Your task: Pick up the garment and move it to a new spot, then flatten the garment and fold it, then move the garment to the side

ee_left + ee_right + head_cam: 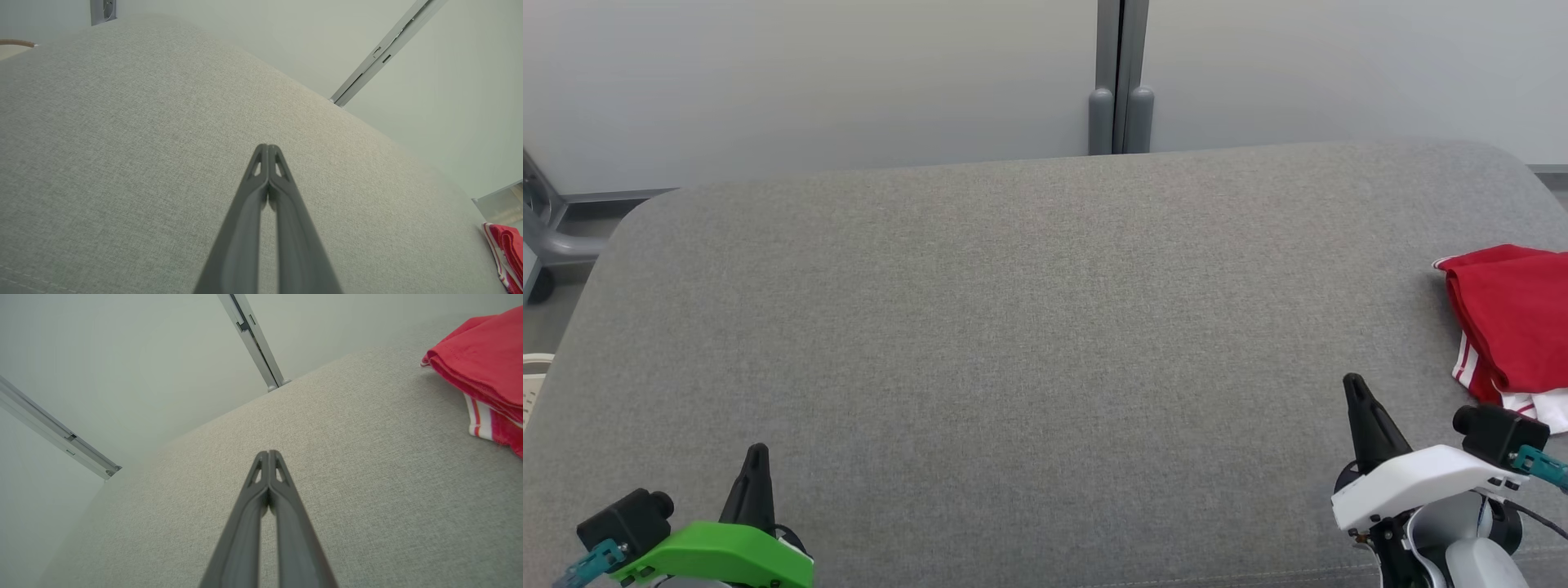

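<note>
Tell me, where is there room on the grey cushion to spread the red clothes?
Most of the grey cushion is bare: everything from its left edge across the middle, between the wall side and the left gripper and right gripper. It gets crowded at the right edge, where the bunched red garment lies.

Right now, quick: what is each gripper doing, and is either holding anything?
Left gripper: shut, holding nothing.
Right gripper: shut, holding nothing; the red garment lies apart from it.
</note>
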Motion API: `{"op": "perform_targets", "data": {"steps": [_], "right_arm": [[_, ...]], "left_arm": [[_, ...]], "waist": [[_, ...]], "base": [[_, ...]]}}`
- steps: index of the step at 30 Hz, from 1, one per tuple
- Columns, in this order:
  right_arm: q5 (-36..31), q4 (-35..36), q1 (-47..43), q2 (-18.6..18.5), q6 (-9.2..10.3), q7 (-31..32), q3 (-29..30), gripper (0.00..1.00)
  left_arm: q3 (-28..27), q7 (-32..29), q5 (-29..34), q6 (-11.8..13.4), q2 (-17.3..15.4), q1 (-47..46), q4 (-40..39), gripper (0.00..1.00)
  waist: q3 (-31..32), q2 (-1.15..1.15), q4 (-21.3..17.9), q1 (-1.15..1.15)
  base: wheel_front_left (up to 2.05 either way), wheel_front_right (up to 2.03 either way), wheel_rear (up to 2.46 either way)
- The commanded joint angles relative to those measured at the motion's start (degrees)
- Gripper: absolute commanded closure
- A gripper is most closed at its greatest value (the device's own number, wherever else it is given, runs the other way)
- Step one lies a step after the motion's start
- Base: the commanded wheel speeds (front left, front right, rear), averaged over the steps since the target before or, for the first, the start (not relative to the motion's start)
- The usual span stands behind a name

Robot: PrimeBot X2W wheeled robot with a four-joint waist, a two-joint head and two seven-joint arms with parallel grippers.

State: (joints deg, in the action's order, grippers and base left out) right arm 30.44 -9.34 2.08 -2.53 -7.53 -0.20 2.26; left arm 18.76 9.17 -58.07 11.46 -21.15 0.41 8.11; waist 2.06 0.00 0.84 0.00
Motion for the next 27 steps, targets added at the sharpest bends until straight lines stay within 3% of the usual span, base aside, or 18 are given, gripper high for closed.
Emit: {"op": "perform_targets", "data": {"steps": [1, 27], "right_arm": [[2.2, 0.5, 1.7, -0.2, 0.01, 0.4, 0.5, 1.00], [22.2, -1.2, 2.7, -0.3, 0.02, 4.1, 4.2, 1.00]], "left_arm": [[-1.1, -0.3, -1.4, -0.9, 0.0, -1.9, -0.2, 1.00], [-7.0, -3.9, -13.0, -7.1, 6.1, -4.8, 2.7, 1.00]], "waist": [[0.0, 0.00, 0.0, 0.00], [-0.5, 0.00, -0.2, 0.00]], "base": [[0.00, 0.00, 0.00], [0.00, 0.00, 0.00]]}}
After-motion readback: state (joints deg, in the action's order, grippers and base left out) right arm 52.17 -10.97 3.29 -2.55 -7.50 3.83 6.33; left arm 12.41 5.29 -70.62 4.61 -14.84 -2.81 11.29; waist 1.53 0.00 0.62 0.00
